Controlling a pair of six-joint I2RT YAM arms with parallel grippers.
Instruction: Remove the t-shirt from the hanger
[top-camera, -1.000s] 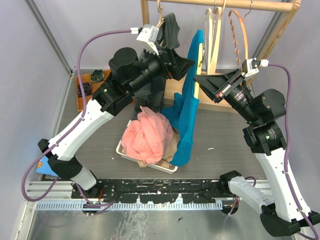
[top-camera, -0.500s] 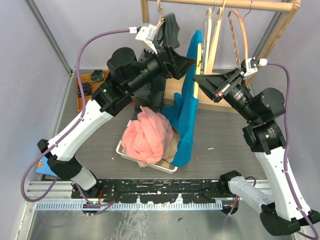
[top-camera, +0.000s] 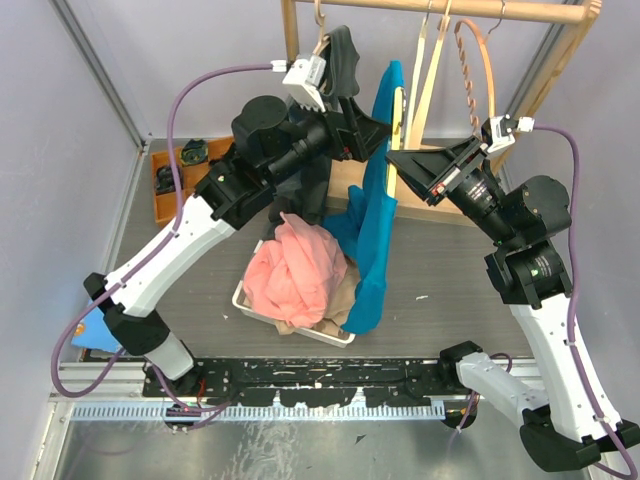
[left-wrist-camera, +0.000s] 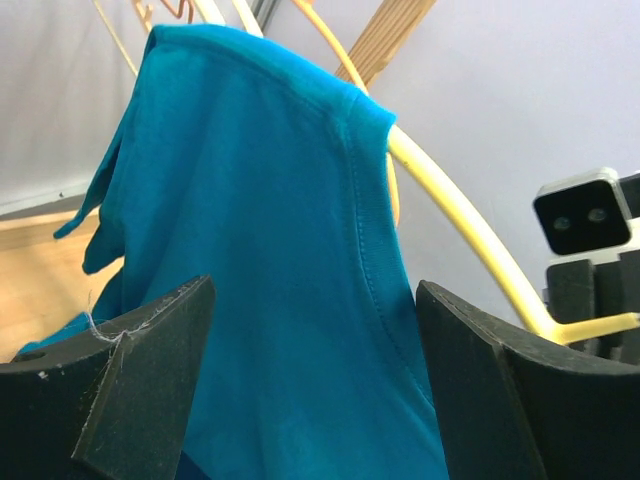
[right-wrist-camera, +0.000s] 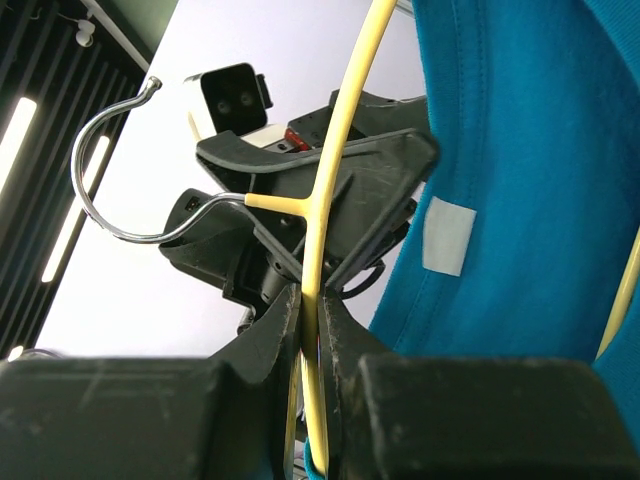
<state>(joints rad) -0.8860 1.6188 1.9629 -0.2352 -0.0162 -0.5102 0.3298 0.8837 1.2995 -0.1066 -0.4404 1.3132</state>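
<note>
While our right end effector (right-wrist-camera: 310, 300) pinches the yellow plastic hanger (right-wrist-camera: 313, 215), the teal fabric t-shirt (left-wrist-camera: 250, 200) still drapes it, left end effector (left-wrist-camera: 315, 300) agape.

The t-shirt (top-camera: 378, 215) is teal with a white label (right-wrist-camera: 447, 235) inside the neck. It hangs in a long, loose drape over a thin yellow hanger (right-wrist-camera: 338, 120), its lower part trailing down toward the counter. One curved arm of the hanger (left-wrist-camera: 470, 235) sticks out bare from the stitched edge of the cloth. Its silver hook (right-wrist-camera: 108, 175) stands in open air, and the hanger's yellow arm to one side of the hook is pinched in the closed right tool (right-wrist-camera: 310, 300).
</note>
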